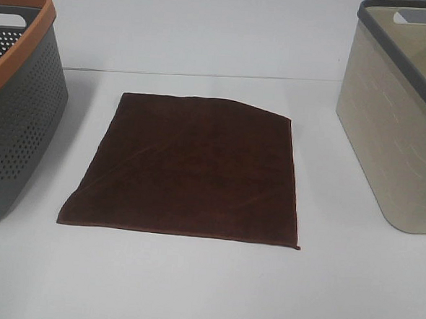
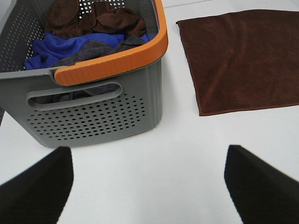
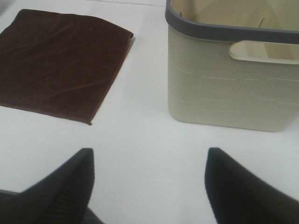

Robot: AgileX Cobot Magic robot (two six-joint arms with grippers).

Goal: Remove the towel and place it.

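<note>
The dark reddish-brown towel (image 1: 191, 165) lies flat and spread out on the white table (image 1: 190, 288), between the two baskets. It also shows in the left wrist view (image 2: 243, 60) and the right wrist view (image 3: 56, 65). My left gripper (image 2: 149, 186) is open and empty, held above the table near the grey basket's front. My right gripper (image 3: 149, 186) is open and empty, above the table in front of the beige basket. Neither gripper shows in the exterior high view.
A grey perforated basket with an orange rim (image 1: 14, 104) stands on the left; it holds brown, blue and grey cloths (image 2: 84, 32). A beige basket with a grey rim (image 1: 396, 120) stands on the right and looks empty (image 3: 233, 70).
</note>
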